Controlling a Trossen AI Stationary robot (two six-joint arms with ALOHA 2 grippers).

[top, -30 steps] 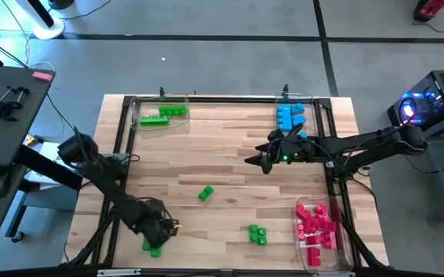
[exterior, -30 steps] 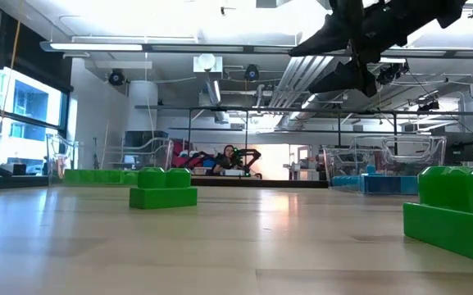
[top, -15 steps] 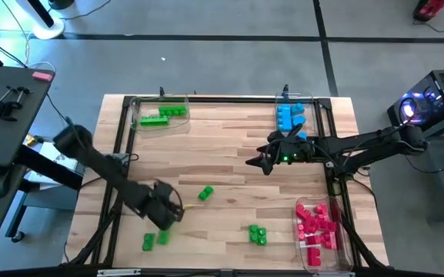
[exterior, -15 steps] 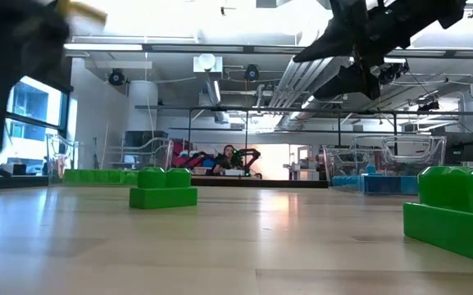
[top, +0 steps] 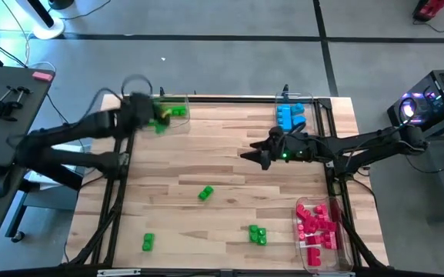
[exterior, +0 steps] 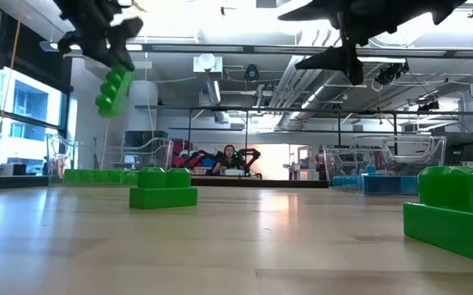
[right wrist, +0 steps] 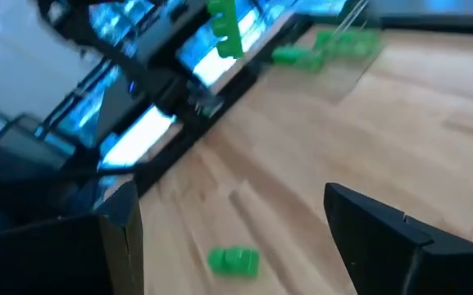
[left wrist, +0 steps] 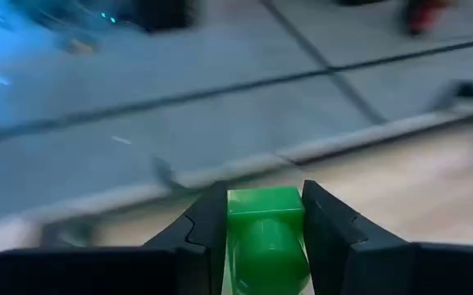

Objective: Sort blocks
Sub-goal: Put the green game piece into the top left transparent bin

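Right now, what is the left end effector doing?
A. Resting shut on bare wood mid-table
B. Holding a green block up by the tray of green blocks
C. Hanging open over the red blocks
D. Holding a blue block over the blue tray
B: the left end effector is clamped on a green block, and the high view shows it at the tray of green blocks in the table's far left corner.
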